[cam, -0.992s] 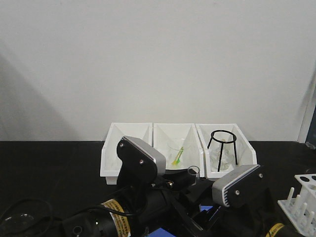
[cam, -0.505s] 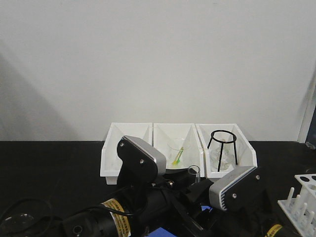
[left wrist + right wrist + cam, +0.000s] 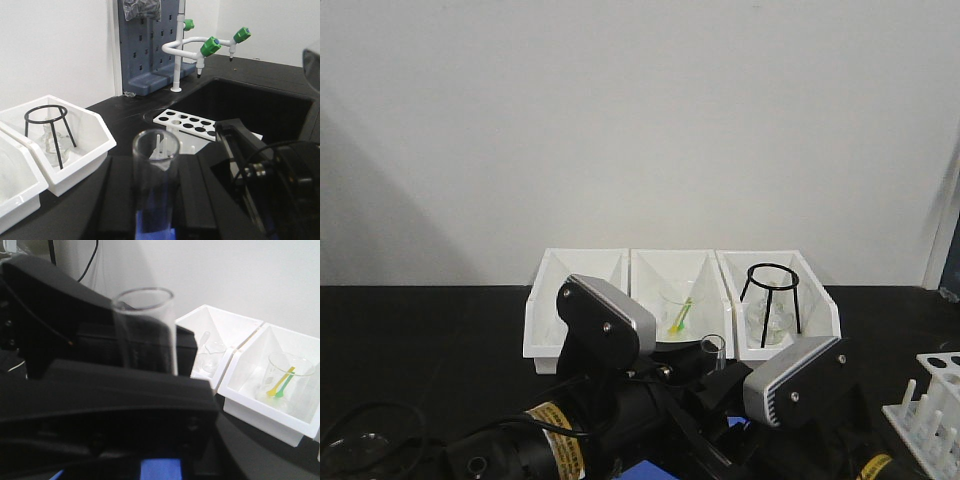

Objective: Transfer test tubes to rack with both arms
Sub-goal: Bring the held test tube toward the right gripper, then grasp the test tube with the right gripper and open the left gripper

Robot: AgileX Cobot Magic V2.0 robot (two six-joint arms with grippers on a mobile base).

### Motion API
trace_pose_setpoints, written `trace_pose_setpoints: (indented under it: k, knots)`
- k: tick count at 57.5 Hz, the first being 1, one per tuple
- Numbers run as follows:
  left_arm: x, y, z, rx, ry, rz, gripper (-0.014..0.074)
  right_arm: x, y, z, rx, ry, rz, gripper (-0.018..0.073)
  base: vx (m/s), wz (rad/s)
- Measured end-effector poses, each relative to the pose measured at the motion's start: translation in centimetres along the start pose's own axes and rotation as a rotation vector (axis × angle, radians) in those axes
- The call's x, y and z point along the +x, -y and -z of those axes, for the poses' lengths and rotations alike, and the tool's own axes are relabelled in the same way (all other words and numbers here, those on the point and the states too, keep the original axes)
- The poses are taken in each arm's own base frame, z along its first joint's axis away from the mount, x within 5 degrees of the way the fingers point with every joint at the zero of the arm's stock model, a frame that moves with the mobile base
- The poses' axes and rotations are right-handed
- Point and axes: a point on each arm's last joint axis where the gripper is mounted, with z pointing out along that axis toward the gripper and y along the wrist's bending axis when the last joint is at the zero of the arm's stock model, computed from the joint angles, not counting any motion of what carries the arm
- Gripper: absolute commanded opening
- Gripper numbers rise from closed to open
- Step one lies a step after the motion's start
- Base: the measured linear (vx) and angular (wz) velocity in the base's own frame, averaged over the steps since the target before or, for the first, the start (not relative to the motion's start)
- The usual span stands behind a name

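1. The left gripper (image 3: 155,212) is clenched on the test tube (image 3: 155,170), with a black finger tight against each side. The tube stands upright, mouth up, held off the bench between the two arms.
2. The right gripper (image 3: 155,430) is close against the same tube. Black parts overlap it, so I cannot tell how its jaws stand.
3. The rack (image 3: 932,405) stands on the black bench (image 3: 420,330) at the robot's right, apart from the tube.
4. Three white bins (image 3: 582,275) line the far wall. The middle one holds a beaker (image 3: 678,310), the right one a black tripod stand (image 3: 772,265).
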Motion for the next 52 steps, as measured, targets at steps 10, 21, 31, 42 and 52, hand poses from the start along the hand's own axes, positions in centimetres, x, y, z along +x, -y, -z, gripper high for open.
trace_pose_setpoints:
  k: [10,21,31,42,52]
  knots:
    - [0.0,0.0,0.0,0.0,0.001,-0.001,0.0449,0.0,0.0,0.0,0.001,0.001,-0.003,-0.0011,0.0,0.0]
    - [0.0,0.0,0.0,0.001,0.002,-0.001,0.0528,0.0,0.1,0.0,0.005,0.001,-0.012,-0.0011,0.0,0.0]
    - [-0.1,0.0,0.0,0.004,0.013,-0.001,0.0527,0.0,0.1,0.0,0.005,0.001,-0.013,-0.001,0.0,0.0]
    - [-1.3,0.3,0.5,0.022,0.082,-0.023,0.0527,0.0,0.1,0.0,0.005,0.001,-0.013,-0.001,0.0,0.0]
    - [-3.3,0.7,1.9,0.029,0.162,-0.077,0.0521,0.0,0.1,0.0,0.005,0.001,-0.014,-0.0009,0.0,0.0]
